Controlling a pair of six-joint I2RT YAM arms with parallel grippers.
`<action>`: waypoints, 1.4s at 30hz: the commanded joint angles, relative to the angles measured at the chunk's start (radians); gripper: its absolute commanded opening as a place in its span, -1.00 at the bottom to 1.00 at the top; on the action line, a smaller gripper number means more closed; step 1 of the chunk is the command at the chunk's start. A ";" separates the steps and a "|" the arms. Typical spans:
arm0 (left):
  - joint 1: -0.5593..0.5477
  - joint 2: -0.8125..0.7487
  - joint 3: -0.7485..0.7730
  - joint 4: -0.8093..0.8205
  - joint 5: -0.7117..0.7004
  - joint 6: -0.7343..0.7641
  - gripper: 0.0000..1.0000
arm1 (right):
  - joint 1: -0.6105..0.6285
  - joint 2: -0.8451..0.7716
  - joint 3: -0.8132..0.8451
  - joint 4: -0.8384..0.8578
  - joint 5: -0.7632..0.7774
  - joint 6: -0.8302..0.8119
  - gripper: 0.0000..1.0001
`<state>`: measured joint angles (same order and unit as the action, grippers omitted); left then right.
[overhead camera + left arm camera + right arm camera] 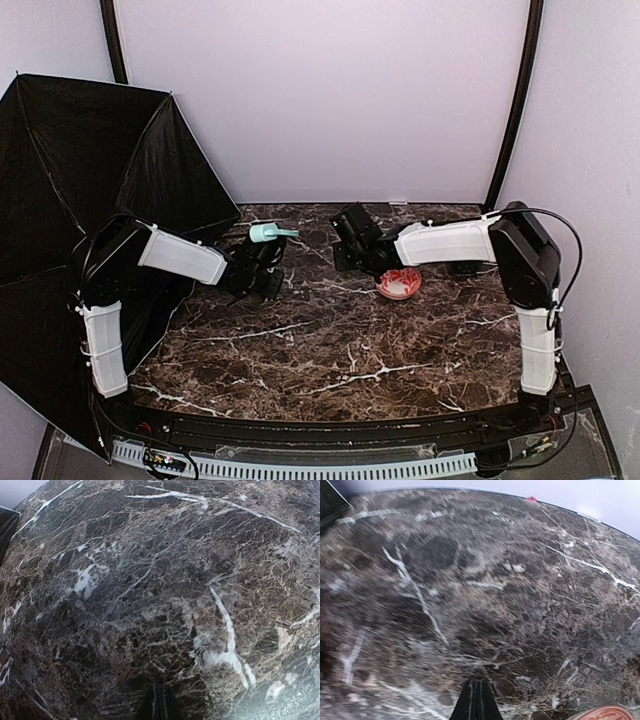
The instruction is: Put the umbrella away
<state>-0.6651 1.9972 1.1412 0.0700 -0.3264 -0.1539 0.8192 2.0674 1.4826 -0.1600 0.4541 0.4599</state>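
The umbrella stands open at the left edge of the table, its black underside facing the camera; its canopy edge shows in the top-left corner of the left wrist view and of the right wrist view. Its short mint handle juts out over the table. My left gripper sits just below the handle, shut and empty; its fingertips hang over bare marble. My right gripper is to the right of the handle, shut and empty; its fingertips are pressed together.
An orange-and-white patterned bowl sits under my right forearm; its rim shows in the right wrist view. The dark marble tabletop ends at a pale back wall. A small red mark lies at the far edge.
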 commanded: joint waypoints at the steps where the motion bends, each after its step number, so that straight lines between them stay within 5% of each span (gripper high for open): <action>1: 0.008 -0.059 -0.019 -0.039 -0.019 0.000 -1.00 | 0.027 0.105 0.079 -0.103 0.193 -0.063 -1.00; 6: 0.007 -0.066 -0.013 -0.044 -0.014 0.006 -1.00 | 0.028 0.178 0.140 -0.240 0.302 -0.076 -1.00; 15: 0.008 -0.066 -0.017 -0.031 -0.001 0.027 -1.00 | 0.018 0.083 -0.037 -0.277 0.435 -0.050 -1.00; 29: 0.008 -0.059 -0.017 -0.016 0.012 0.053 -1.00 | -0.125 -0.142 -0.424 -0.241 0.396 0.119 -1.00; 42: 0.008 -0.057 -0.018 -0.022 0.012 0.069 -1.00 | -0.286 -0.237 -0.538 -0.197 0.346 0.151 -1.00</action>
<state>-0.6636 1.9835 1.1324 0.0528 -0.3218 -0.0986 0.5880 1.8801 0.9768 -0.3698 0.8150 0.5785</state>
